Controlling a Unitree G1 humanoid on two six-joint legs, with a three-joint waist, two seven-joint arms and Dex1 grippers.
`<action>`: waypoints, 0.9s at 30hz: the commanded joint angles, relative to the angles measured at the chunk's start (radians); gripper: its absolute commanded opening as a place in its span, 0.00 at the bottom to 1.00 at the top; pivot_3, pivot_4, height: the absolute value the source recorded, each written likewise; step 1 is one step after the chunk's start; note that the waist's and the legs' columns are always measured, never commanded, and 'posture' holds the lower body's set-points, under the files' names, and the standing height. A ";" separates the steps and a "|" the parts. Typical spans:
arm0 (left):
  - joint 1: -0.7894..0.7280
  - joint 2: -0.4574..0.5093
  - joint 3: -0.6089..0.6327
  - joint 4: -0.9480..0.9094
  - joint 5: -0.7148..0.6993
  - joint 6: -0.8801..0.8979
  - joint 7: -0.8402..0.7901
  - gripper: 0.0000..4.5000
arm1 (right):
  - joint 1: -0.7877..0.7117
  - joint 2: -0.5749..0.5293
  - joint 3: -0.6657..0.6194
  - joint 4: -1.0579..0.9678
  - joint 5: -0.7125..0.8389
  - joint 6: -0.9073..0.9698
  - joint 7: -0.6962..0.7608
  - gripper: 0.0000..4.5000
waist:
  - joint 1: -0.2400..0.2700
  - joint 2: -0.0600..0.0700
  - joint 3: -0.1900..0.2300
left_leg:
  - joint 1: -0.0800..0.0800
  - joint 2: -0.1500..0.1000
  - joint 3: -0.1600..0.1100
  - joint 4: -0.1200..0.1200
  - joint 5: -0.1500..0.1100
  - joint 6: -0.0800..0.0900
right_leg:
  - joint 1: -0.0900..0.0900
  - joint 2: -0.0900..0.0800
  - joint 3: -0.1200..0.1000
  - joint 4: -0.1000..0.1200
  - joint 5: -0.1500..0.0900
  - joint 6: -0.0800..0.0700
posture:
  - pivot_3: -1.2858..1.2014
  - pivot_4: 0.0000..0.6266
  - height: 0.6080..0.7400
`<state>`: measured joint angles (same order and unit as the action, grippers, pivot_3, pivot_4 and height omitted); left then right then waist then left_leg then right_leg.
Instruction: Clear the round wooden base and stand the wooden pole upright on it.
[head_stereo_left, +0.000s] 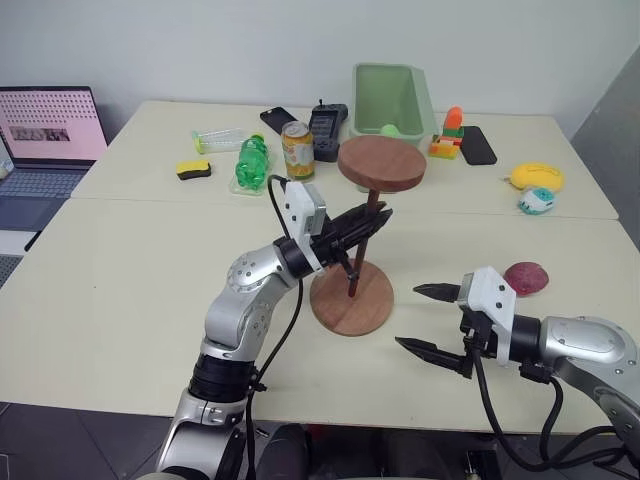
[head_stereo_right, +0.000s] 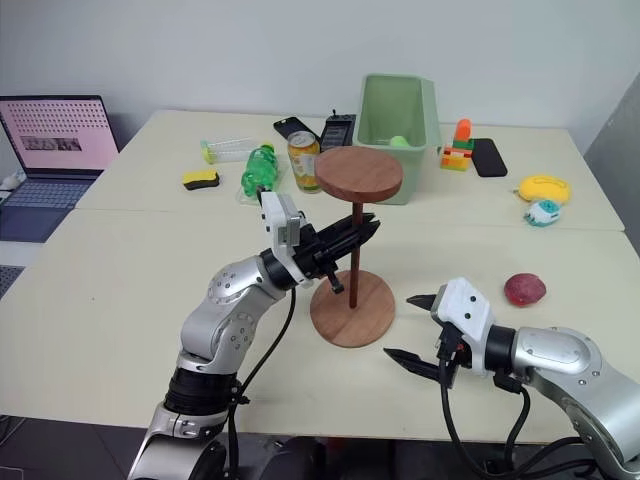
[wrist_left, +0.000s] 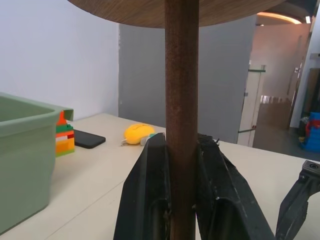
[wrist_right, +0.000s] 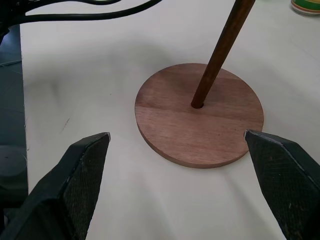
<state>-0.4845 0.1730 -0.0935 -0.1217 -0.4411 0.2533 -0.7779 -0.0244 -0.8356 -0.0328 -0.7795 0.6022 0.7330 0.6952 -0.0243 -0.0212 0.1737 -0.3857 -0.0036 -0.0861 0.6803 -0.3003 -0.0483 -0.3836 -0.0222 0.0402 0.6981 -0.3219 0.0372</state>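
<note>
Judging by the bare round wooden base, clearing is done, and the wooden pole already sits with its lower tip in the centre hole, near the table's front edge. Its long axis runs nearly vertical, disc end up, leaning slightly. The left gripper is clamped tight on the rod, so release remains; the right gripper hangs wide open, empty, beside the base.

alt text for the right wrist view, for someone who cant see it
A thin dark wooden pole stands with its lower end in the centre hole of a round wooden base lying flat on a pale table. The right gripper hangs open just short of the base, one black finger to each side.
</note>
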 joint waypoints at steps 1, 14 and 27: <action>-0.004 -0.002 -0.008 0.010 0.011 -0.034 -0.008 0.06 | -0.012 -0.008 -0.007 -0.035 -0.001 -0.002 -0.003 1.00 | 0.000 0.000 0.000 | 0.000 0.000 0.000 0.000 0.000 0.000 | 0.000 0.000 0.000 0.000 0.000 0.000 | 0.52 0.24 1.00; 0.036 0.016 -0.016 0.020 0.024 -0.086 -0.011 0.06 | -0.013 -0.003 0.000 -0.044 -0.002 -0.003 -0.013 1.00 | 0.000 0.000 0.000 | 0.004 0.000 -0.002 0.000 0.000 0.000 | 0.005 0.000 0.000 -0.001 0.000 0.000 | 0.52 0.24 1.00; 0.172 0.073 -0.011 0.038 0.060 -0.120 0.010 0.06 | -0.026 0.001 0.009 -0.041 0.001 -0.005 -0.022 1.00 | -0.002 0.000 -0.002 | 0.011 0.000 -0.002 -0.002 0.000 0.001 | 0.012 0.000 0.000 -0.002 0.000 0.000 | 0.52 0.24 1.00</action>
<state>-0.3593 0.2104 -0.1092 -0.1389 -0.4258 0.1031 -0.7755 -0.0350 -0.8351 -0.0155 -0.7841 0.6025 0.7337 0.6755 -0.0262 -0.0208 0.1722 -0.3740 -0.0033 -0.0882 0.6778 -0.3007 -0.0478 -0.3716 -0.0218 0.0402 0.6955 -0.3221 0.0374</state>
